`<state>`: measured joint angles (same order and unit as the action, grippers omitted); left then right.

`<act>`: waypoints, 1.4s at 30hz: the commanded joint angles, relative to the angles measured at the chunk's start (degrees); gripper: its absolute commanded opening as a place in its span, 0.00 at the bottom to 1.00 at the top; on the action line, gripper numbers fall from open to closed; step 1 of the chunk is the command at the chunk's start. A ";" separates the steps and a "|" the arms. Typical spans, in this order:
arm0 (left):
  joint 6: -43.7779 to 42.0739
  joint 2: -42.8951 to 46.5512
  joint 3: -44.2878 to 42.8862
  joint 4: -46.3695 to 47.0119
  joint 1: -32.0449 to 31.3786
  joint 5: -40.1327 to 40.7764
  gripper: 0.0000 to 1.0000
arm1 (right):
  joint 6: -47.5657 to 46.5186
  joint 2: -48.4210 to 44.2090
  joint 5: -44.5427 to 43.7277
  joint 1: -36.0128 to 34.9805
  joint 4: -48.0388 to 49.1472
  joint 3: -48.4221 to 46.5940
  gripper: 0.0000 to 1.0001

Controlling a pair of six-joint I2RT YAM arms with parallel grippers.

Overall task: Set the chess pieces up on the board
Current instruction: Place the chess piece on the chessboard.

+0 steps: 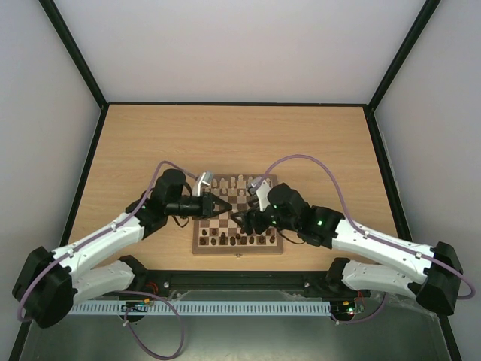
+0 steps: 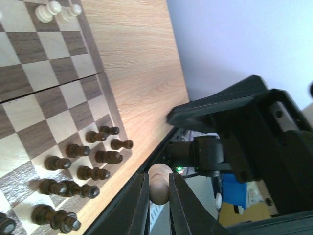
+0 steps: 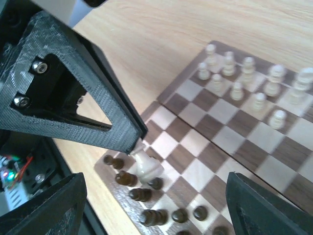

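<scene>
The board (image 1: 237, 222) lies in the middle of the table. Pale chess pieces (image 1: 239, 183) stand along its far rows, also in the right wrist view (image 3: 244, 83) and the left wrist view (image 2: 54, 11). My left gripper (image 1: 225, 204) hovers over the board's left part, shut on one pale piece (image 2: 159, 182). The right wrist view shows that held piece (image 3: 145, 165) hanging above the dark chessmen. My right gripper (image 1: 242, 219) is open and empty over the board's middle, just right of the left one, its fingers (image 3: 49, 205) spread wide.
Dark brown chessmen (image 1: 239, 240) fill the board's near rows, also in the left wrist view (image 2: 73, 166) and right wrist view (image 3: 146, 196). Bare light wood tabletop (image 1: 225, 139) surrounds the board. Both grippers are close together over the board.
</scene>
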<state>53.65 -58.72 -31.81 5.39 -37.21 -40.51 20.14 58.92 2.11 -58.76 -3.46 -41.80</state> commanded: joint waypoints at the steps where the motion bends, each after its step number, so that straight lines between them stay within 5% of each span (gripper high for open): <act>1: -6.80 -5.01 -5.34 -7.75 -0.01 2.52 0.08 | 5.54 -3.87 -11.04 0.30 -6.59 -0.57 0.80; 10: -16.14 -16.32 -21.23 -22.92 -3.23 16.35 0.06 | 11.71 -12.44 -22.27 0.64 -16.30 -3.17 0.86; 23: -21.06 -37.80 -43.66 -36.27 -14.99 45.11 0.05 | 14.02 -17.32 -26.04 0.89 -21.62 -4.08 0.89; 42: -23.01 -49.92 -50.13 -35.98 -15.32 53.25 0.05 | 12.91 -17.79 -25.54 1.25 -21.72 -2.43 0.91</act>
<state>31.92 -107.55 -79.92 -30.61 -52.64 10.87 33.45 41.54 -22.17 -57.82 -24.18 -44.53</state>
